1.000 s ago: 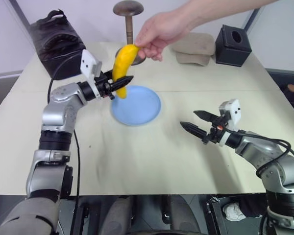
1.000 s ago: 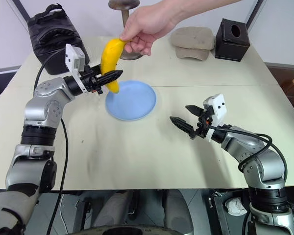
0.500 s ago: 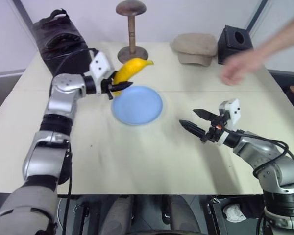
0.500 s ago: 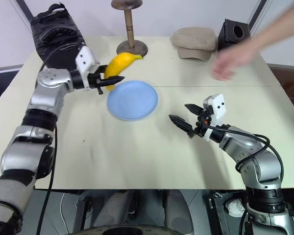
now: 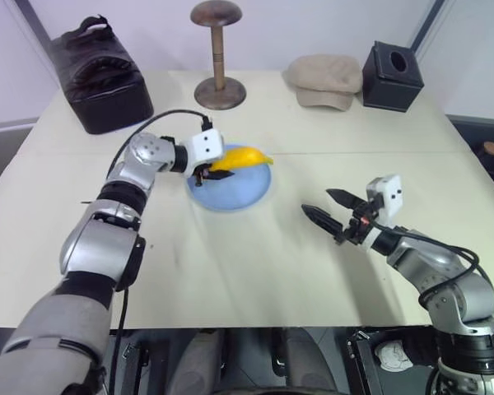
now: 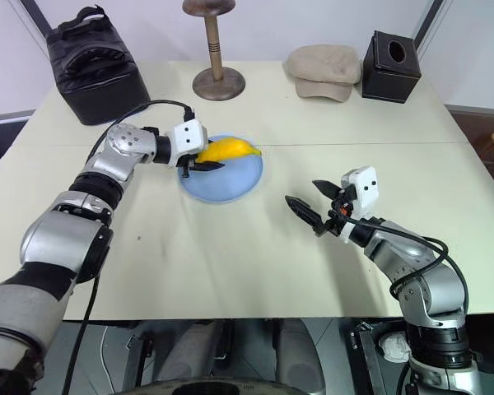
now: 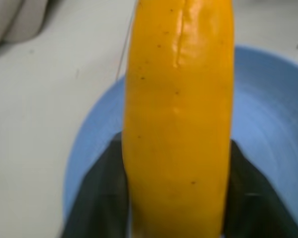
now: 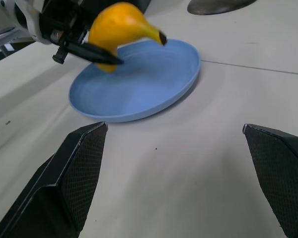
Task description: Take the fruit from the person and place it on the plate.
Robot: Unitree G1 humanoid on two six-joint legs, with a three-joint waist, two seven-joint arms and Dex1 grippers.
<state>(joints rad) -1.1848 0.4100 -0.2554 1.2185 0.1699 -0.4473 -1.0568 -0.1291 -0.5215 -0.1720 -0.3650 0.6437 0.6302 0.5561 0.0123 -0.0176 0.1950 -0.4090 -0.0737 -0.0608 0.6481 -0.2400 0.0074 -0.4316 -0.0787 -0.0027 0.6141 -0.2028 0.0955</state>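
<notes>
I get bright, even light from overhead in both head views, and the pale table [image 5: 255, 271] reads clearly with no hard glare. Shadows are soft and short: a faint one under the plate [image 5: 239, 193] and a smudge below the right gripper [image 5: 328, 217]. My head views are sharp across the middle, with slight bowing at the table's far corners. My left wrist view is soft all over; the banana [image 7: 181, 114] sits too close to focus, and the black fingers [image 7: 102, 198] beside it are blurred. My right wrist view is crisp on its own fingers [image 8: 82, 173], softer toward the far background
</notes>
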